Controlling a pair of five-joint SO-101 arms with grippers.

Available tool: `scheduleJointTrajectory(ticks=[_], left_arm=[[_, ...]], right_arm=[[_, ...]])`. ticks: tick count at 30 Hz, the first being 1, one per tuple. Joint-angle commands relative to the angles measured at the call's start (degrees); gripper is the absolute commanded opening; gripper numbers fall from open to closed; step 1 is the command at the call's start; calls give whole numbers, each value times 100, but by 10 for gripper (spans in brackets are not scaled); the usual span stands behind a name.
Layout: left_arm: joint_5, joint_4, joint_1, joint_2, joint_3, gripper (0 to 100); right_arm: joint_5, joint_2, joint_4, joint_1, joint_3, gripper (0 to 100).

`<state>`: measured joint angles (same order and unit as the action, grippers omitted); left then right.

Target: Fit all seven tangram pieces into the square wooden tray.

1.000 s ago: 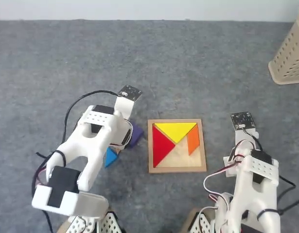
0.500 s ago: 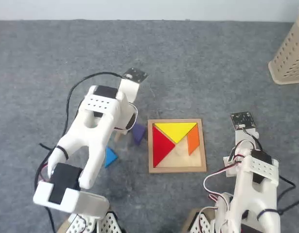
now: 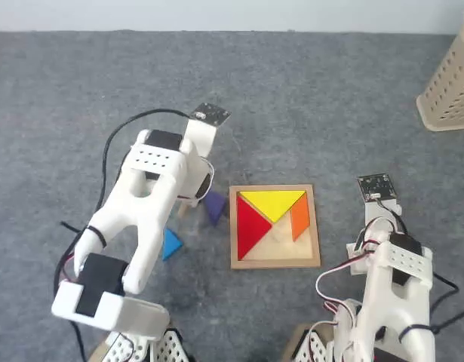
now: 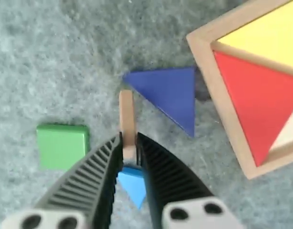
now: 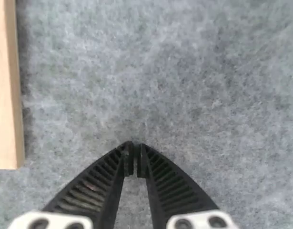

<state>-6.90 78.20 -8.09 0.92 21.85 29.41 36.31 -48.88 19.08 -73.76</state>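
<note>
In the middle of the grey carpet (image 3: 307, 105), between the two arms: the square wooden tray (image 3: 275, 263), lying flat. Inside it, three pieces. A large yellow triangle (image 3: 273, 202) along the far edge and a large red triangle (image 3: 249, 226) along the left edge, meeting near the centre. An orange piece (image 3: 300, 220) against the right edge, touching the yellow one. Bare wood in the near right part of the tray.

Left of the tray, four pieces outside it. A dark blue triangle (image 4: 170, 93) flat on the carpet just beside the tray's far left corner; touching the rim or not, hard to say. A light blue triangle (image 3: 171, 243) farther left and nearer, well apart from the tray. A green square (image 4: 62, 145) flat on the carpet, on the side of the gripper away from the tray. A pale wood-coloured piece (image 4: 127, 114) held up off the carpet between the green square and the dark blue triangle, close to a corner of the latter; seen only edge-on, so possibly a triangle, not sure.

The left gripper (image 4: 128, 139) low over the carpet, left of the tray, with fingers pinching one end of this pale piece from both sides.

The right gripper (image 5: 132, 149) right of the tray's near right corner, apart from the rim, above bare carpet, with fingers pressed together and nothing between them.

A beige perforated basket (image 3: 449, 83) at the far right edge of the scene.
</note>
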Motion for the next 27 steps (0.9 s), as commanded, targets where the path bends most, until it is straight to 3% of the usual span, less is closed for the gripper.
scheduleJointTrajectory(ticks=[1,14,27], left_arm=[[70,316,-273,-114,-435,38],[862,26,-2400,-44,-1059,38],[1468,-765,-2919,571,-1077,37]], right_arm=[[70,154,92,110,0,20],[62,145,92,84,0,20],[62,154,92,84,0,20]])
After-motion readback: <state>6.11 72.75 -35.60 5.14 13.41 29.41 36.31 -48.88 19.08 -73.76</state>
